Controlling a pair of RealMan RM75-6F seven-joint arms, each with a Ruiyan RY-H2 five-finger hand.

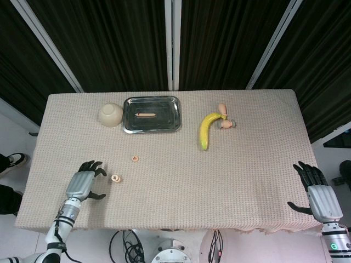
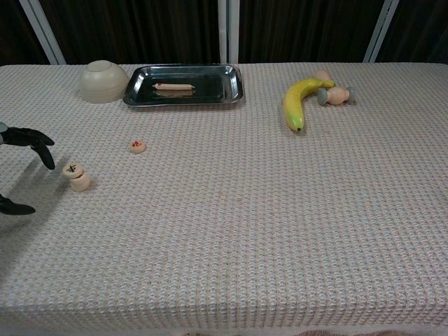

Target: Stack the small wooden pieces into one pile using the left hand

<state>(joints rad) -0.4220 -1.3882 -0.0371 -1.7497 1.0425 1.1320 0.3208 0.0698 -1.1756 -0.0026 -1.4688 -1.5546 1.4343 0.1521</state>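
A short pile of small round wooden pieces stands near the table's front left, its top piece sitting slightly askew. One single wooden piece lies apart, farther back and to the right. My left hand is open beside the pile, to its left and clear of it; in the chest view only its dark fingertips show at the left edge. My right hand hovers open at the table's front right corner, holding nothing.
A steel tray at the back holds a small sausage-like item. An upturned cream bowl sits to its left. A banana and a small peach-and-grey toy lie at the back right.
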